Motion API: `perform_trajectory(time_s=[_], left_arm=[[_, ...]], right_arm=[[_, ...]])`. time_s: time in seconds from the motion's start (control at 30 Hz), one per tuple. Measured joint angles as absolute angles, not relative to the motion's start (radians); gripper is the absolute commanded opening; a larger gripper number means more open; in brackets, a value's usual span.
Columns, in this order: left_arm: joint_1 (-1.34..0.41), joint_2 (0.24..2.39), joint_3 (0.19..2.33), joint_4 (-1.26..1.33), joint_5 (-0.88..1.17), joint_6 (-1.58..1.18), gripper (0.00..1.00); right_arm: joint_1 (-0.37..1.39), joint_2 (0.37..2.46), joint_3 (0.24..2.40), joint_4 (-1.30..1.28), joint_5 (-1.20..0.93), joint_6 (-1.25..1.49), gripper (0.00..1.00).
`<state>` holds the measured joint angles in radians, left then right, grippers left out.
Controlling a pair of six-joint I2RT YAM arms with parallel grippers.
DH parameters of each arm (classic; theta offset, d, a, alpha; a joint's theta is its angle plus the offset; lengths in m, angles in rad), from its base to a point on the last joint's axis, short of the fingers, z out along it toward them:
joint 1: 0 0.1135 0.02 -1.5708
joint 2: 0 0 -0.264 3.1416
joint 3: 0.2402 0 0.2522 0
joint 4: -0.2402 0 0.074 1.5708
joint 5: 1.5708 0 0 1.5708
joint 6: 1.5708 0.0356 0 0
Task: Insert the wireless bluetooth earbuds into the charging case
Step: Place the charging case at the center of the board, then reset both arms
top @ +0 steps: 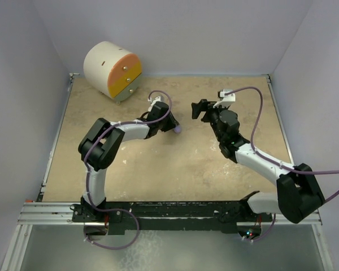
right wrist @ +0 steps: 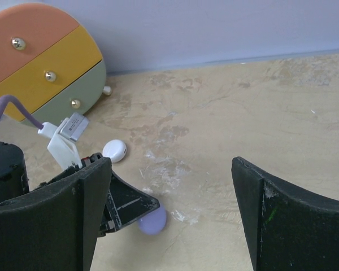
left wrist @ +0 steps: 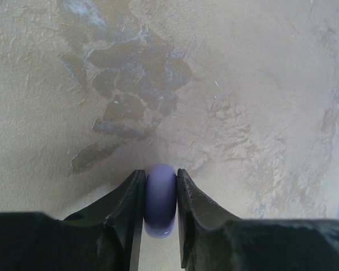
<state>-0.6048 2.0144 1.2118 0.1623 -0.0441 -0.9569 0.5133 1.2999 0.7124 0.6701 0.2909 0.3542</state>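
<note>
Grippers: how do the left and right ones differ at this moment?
Fingers: the left gripper has its fingers closed, while the right gripper has its fingers spread wide.
Load: the left gripper pinches a lilac piece between its fingers, while the right gripper holds nothing.
Shared: both are black and two-fingered, and they face each other across the middle of the table.

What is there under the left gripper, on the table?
A lilac puck, pinched between the jaws of the left gripper. The jaws cover its sides; whether it rests on the table cannot be seen.
</note>
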Motion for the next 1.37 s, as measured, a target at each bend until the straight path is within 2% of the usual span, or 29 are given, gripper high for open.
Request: perform_trajectory(time_s=[0.17,0.33,0.4,0.63,0.8,0.97,1.1,1.37], left_arm=[[-0.605,2.016,1.214,0.147,-0.037,-0.948,0.43],[-0.605,2.016,1.214,0.131,-0.037,-0.945,0.49],[-0.605,2.014,1.214,0.126,-0.038,-0.942,0.55],[-0.596,1.924,1.198,0.054,-0.107,-0.927,0.57],[-0.507,1.717,1.077,0.019,-0.162,-0.942,0.58],[-0.337,1.486,0.921,0.011,-0.213,-0.972,0.63],[-0.276,1.339,0.831,-0.032,-0.275,-0.985,0.65],[-0.171,1.184,0.714,-0.086,-0.307,-0.984,0.67]], right_arm=[[0.489,1.300,0.712,0.670,0.262,0.374,0.89],[0.470,1.306,0.712,0.670,0.235,0.387,0.89],[0.466,1.310,0.712,0.670,0.225,0.391,0.89],[0.443,1.333,0.712,0.671,0.209,0.418,1.00],[0.408,1.335,0.712,0.671,0.204,0.437,1.00],[0.350,1.335,0.711,0.671,0.189,0.465,1.00],[0.280,1.335,0.696,0.671,0.175,0.502,1.00],[0.168,1.335,0.678,0.670,0.108,0.548,1.00]])
